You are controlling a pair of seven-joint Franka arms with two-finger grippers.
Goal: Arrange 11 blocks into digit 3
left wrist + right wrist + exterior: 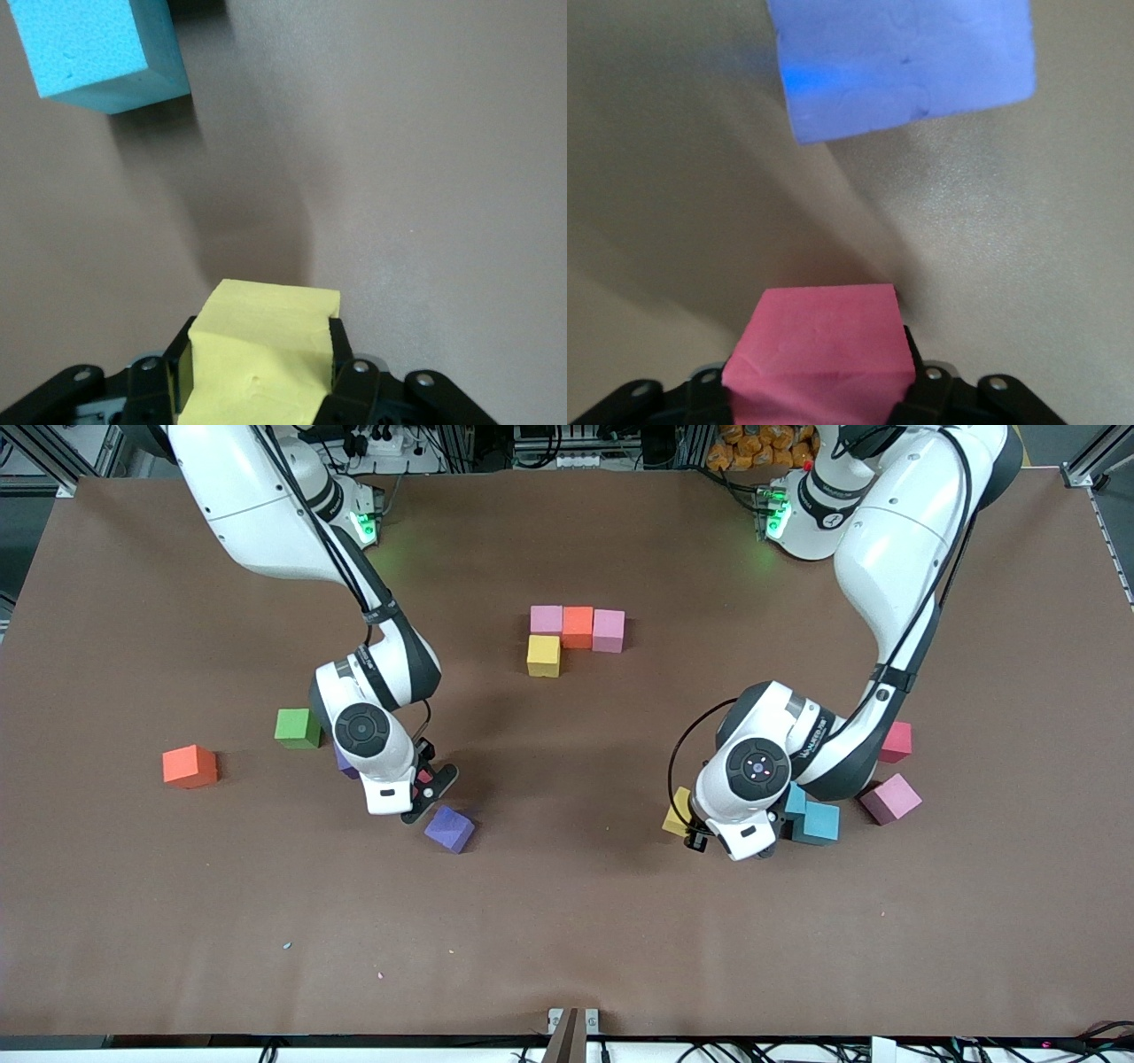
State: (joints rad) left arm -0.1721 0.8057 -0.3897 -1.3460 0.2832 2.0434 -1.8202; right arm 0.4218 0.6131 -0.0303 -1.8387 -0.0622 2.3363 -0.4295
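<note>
Both Franka arms (895, 540) wear glossy white shells with black joint bands. Black cables run along their links. Green lights glow at both bases. Round dark caps mark the wrists above black-fingered grippers.

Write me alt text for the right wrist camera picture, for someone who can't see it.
The right gripper is closing on a small matte pink cube, seen from the wrist above the brown table. A small matte purple cube lies on the table a little way ahead of the pink one, apart from it.
</note>
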